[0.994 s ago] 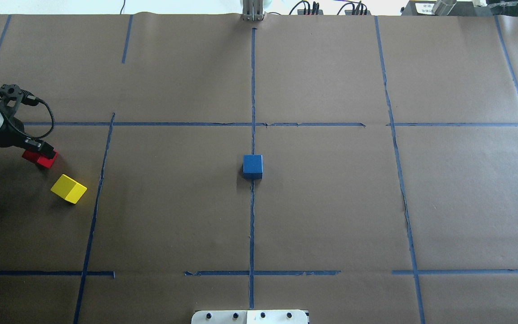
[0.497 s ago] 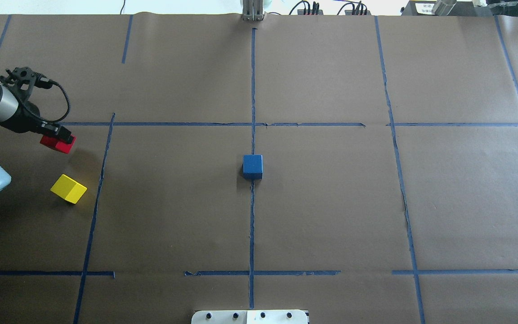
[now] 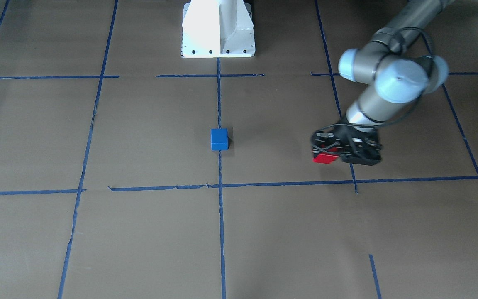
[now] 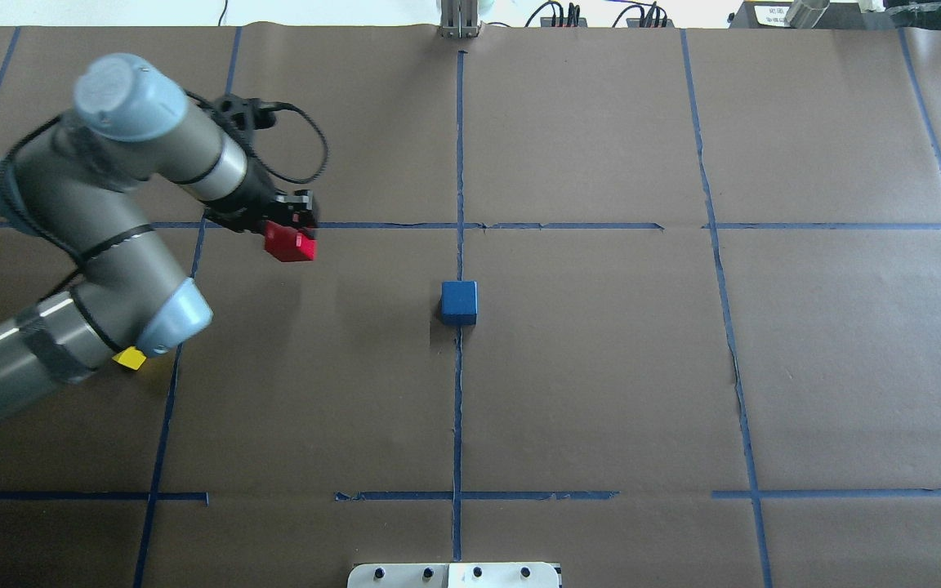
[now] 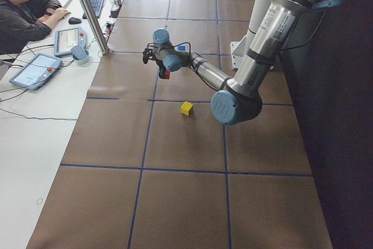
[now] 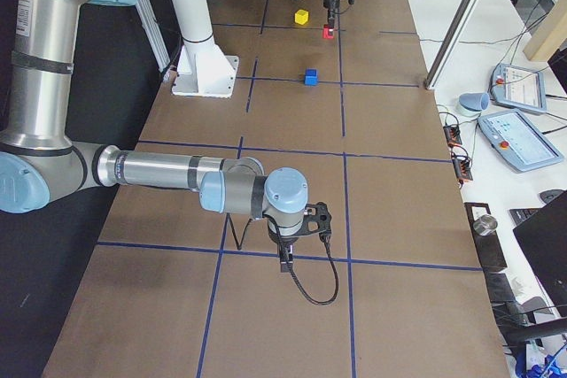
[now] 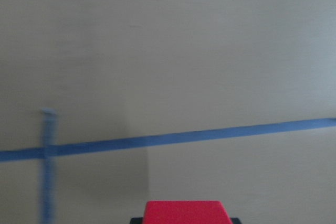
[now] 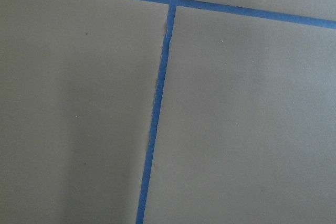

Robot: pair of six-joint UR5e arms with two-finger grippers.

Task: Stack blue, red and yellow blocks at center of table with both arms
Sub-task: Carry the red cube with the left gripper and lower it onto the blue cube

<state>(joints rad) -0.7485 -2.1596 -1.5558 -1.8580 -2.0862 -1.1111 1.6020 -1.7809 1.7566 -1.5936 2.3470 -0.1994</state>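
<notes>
Red cube block [image 4: 291,244] carried centreward since earlier; clamped in left gripper [image 4: 294,233] | next: alignment above blue cube block [image 4: 459,300] required

Lighting's even and bright for us, soft overhead stuff, so shadows are faint. In the overhead view the blue block [image 4: 459,300] only drops a small smudge toward 8 o'clock. That view's strip at 12 o'clock is blown out white. Our left wrist view is mushy, with the tape line [image 7: 173,139] smeared and the red block [image 7: 182,212] a bit crisper. Right wrist view's sharp, dimmer toward 7 o'clock.
</notes>
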